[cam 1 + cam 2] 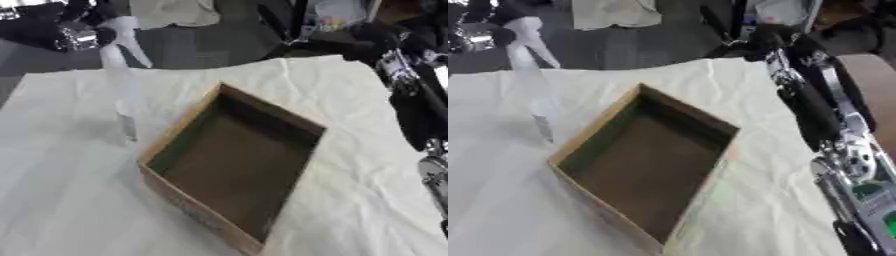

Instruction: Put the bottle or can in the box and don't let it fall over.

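Near the middle of the white-draped tabletop (79,200), an open cardboard box (229,172), set askew with one corner toward the far edge and another toward the near edge; brown walls, a dark bare floor inside, a greenish tint along the left inner wall. Just left of the box, outside it, a clear bottle (125,107): tall, slim, see-through, close to upright with its top leaning slightly toward the far left, its lower end beside the box's left wall; impossible to tell whether that end touches the cloth or hangs just above it. At the bottle's top, in the upper left corner, the left hand (80,34), black and silver, closed about the bottle's upper end, with pale streaks of blur around the grasp. Along the right side, the right arm, black with silver joints, running from the lower right corner up toward the far edge of the tabletop, well apart from the box and bottle. At its far end, the right hand (768,39), a dark shape above the cloth's far right corner; cannot tell whether open or curled. Creases across the cloth around the box. Beyond the far edge, dark floor and a pale crumpled sheet (175,12).
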You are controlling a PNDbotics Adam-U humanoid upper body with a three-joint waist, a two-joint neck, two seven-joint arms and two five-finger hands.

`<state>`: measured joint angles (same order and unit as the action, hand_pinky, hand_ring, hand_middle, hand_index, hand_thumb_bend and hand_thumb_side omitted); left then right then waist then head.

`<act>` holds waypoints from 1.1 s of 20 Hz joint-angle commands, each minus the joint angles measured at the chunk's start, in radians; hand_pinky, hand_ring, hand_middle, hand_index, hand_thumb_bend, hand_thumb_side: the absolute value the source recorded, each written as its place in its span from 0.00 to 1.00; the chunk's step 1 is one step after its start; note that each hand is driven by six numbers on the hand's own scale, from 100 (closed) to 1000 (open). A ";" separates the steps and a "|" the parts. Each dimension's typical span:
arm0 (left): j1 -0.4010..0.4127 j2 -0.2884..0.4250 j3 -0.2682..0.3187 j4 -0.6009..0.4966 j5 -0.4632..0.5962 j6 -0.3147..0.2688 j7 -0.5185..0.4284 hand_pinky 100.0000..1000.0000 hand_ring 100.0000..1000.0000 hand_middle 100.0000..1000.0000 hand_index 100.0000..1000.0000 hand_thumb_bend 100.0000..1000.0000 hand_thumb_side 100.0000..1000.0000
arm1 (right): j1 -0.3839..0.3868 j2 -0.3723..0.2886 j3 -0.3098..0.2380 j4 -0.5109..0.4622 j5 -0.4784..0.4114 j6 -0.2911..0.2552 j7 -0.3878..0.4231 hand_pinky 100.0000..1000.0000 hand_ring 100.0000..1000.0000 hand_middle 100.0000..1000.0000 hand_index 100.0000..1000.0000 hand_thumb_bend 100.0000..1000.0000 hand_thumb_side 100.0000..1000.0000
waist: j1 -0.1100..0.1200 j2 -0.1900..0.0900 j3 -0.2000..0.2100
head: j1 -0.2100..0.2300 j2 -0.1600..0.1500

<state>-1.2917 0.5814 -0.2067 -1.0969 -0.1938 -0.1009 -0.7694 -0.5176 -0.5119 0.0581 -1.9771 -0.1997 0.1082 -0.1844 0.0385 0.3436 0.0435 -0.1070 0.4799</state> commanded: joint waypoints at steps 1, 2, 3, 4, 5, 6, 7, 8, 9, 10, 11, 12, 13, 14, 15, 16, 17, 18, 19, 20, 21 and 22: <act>-0.014 0.017 0.004 -0.004 -0.001 0.001 0.002 0.95 0.82 0.77 0.80 0.13 0.54 | -0.008 -0.012 -0.009 -0.023 -0.008 -0.001 -0.002 0.94 0.71 0.76 0.78 0.00 0.58 | -0.003 -0.020 0.000 | 0.002 -0.006; -0.014 0.016 0.004 -0.004 -0.001 0.000 0.004 0.94 0.81 0.77 0.80 0.12 0.54 | -0.008 -0.011 -0.009 -0.023 -0.008 0.000 -0.002 0.94 0.71 0.76 0.78 0.00 0.58 | -0.003 -0.020 0.000 | 0.002 -0.005; -0.014 0.015 0.004 -0.004 0.000 0.000 0.005 0.93 0.80 0.76 0.80 0.12 0.53 | -0.007 -0.011 -0.009 -0.023 -0.009 0.000 -0.001 0.94 0.71 0.76 0.78 0.00 0.59 | -0.003 -0.019 0.001 | 0.002 -0.004; -0.014 0.015 0.004 -0.003 0.001 0.000 0.006 0.92 0.80 0.75 0.79 0.10 0.52 | -0.007 -0.011 -0.008 -0.023 -0.009 0.001 0.000 0.94 0.71 0.76 0.78 0.00 0.59 | -0.003 -0.019 0.000 | 0.003 -0.004; -0.015 0.014 0.003 -0.003 0.003 0.000 0.006 0.92 0.79 0.75 0.79 0.09 0.51 | -0.007 -0.010 -0.008 -0.023 -0.009 0.001 0.001 0.94 0.71 0.76 0.78 0.00 0.59 | -0.003 -0.019 0.000 | 0.003 -0.003; -0.015 0.013 0.003 -0.003 0.003 0.000 0.007 0.91 0.79 0.75 0.79 0.08 0.50 | -0.007 -0.010 -0.008 -0.023 -0.009 0.002 0.001 0.94 0.71 0.76 0.78 0.00 0.59 | -0.002 -0.019 0.000 | 0.003 -0.002; -0.015 0.012 0.003 -0.002 0.003 0.000 0.008 0.90 0.78 0.74 0.78 0.07 0.49 | -0.007 -0.010 -0.008 -0.023 -0.009 0.002 0.001 0.94 0.71 0.76 0.78 0.00 0.59 | -0.002 -0.019 0.000 | 0.004 -0.001; -0.015 0.012 0.002 -0.001 0.003 0.001 0.008 0.90 0.77 0.74 0.78 0.05 0.48 | -0.007 -0.010 -0.008 -0.023 -0.009 0.001 0.001 0.94 0.71 0.76 0.79 0.00 0.60 | -0.002 -0.019 0.000 | 0.003 -0.001; -0.015 0.012 0.002 0.000 0.003 0.002 0.009 0.89 0.76 0.73 0.77 0.03 0.47 | -0.006 -0.011 -0.008 -0.023 -0.009 0.001 0.001 0.94 0.71 0.76 0.79 0.00 0.60 | -0.002 -0.019 -0.001 | 0.003 -0.001; -0.014 0.012 0.002 0.001 0.004 0.003 0.009 0.88 0.75 0.72 0.77 0.00 0.47 | -0.006 -0.011 -0.009 -0.023 -0.009 0.001 0.001 0.94 0.71 0.76 0.79 0.00 0.60 | -0.002 -0.019 -0.001 | 0.003 -0.001; -0.013 0.011 0.002 0.002 0.004 0.005 0.010 0.88 0.74 0.72 0.76 0.00 0.47 | -0.006 -0.010 -0.009 -0.023 -0.009 0.001 0.000 0.94 0.71 0.76 0.79 0.00 0.60 | -0.002 -0.019 -0.001 | 0.003 -0.001; -0.013 0.011 0.003 0.004 0.005 0.007 0.011 0.87 0.74 0.71 0.76 0.00 0.47 | -0.006 -0.010 -0.009 -0.023 -0.009 0.001 0.001 0.94 0.71 0.76 0.79 0.00 0.60 | -0.002 -0.018 -0.001 | 0.003 -0.001; -0.013 0.010 0.003 0.005 0.007 0.010 0.013 0.87 0.73 0.71 0.76 0.00 0.46 | -0.006 -0.010 -0.009 -0.023 -0.009 0.001 0.001 0.94 0.71 0.76 0.79 0.00 0.60 | -0.002 -0.018 -0.001 | 0.003 -0.001; -0.013 0.010 0.003 0.005 0.008 0.011 0.015 0.87 0.73 0.70 0.75 0.00 0.46 | -0.006 -0.010 -0.009 -0.023 -0.010 0.000 0.001 0.94 0.71 0.76 0.79 0.00 0.60 | -0.002 -0.018 -0.001 | 0.004 0.000; -0.013 0.009 0.003 0.005 0.010 0.013 0.016 0.86 0.72 0.70 0.75 0.00 0.46 | -0.006 -0.009 -0.009 -0.023 -0.010 0.000 0.001 0.94 0.71 0.76 0.79 0.00 0.60 | -0.002 -0.018 -0.001 | 0.004 -0.001; -0.013 0.008 0.002 0.005 0.012 0.013 0.017 0.86 0.70 0.68 0.74 0.00 0.45 | -0.006 -0.009 -0.009 -0.023 -0.010 0.001 0.001 0.94 0.71 0.76 0.79 0.00 0.60 | -0.002 -0.018 -0.001 | 0.004 -0.001; -0.013 0.008 0.001 0.005 0.014 0.014 0.017 0.86 0.70 0.68 0.74 0.00 0.45 | -0.005 -0.009 -0.009 -0.023 -0.010 0.001 0.001 0.94 0.71 0.76 0.79 0.00 0.60 | -0.002 -0.018 -0.001 | 0.004 -0.001; -0.013 0.007 0.001 0.005 0.016 0.014 0.017 0.85 0.68 0.67 0.73 0.00 0.45 | -0.005 -0.009 -0.009 -0.023 -0.010 0.001 0.001 0.94 0.71 0.76 0.79 0.00 0.61 | -0.002 -0.018 -0.002 | 0.004 0.000; -0.013 0.006 0.000 0.005 0.018 0.014 0.016 0.85 0.68 0.67 0.72 0.00 0.45 | -0.005 -0.008 -0.009 -0.023 -0.010 0.001 0.001 0.94 0.71 0.76 0.79 0.00 0.60 | -0.002 -0.018 -0.003 | 0.004 0.000; -0.012 0.006 -0.002 0.006 0.019 0.014 0.013 0.86 0.67 0.67 0.72 0.00 0.45 | -0.005 -0.008 -0.010 -0.023 -0.010 0.001 0.001 0.94 0.71 0.76 0.79 0.00 0.61 | -0.002 -0.017 -0.003 | 0.003 -0.001; -0.012 0.006 -0.002 0.006 0.020 0.014 0.011 0.86 0.67 0.67 0.72 0.00 0.45 | -0.005 -0.008 -0.010 -0.023 -0.010 0.001 0.001 0.94 0.71 0.76 0.79 0.00 0.61 | -0.002 -0.017 -0.004 | 0.003 -0.002; -0.011 0.006 -0.003 0.006 0.020 0.014 0.009 0.86 0.68 0.68 0.72 0.00 0.45 | -0.005 -0.008 -0.010 -0.023 -0.010 0.001 0.001 0.94 0.71 0.76 0.79 0.00 0.61 | -0.002 -0.017 -0.004 | 0.003 -0.003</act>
<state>-1.2859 0.5722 -0.2126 -1.0853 -0.1789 -0.0877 -0.7575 -0.5163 -0.5063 0.0566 -1.9771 -0.2006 0.1091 -0.1832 0.0383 0.3443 0.0395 -0.1051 0.4813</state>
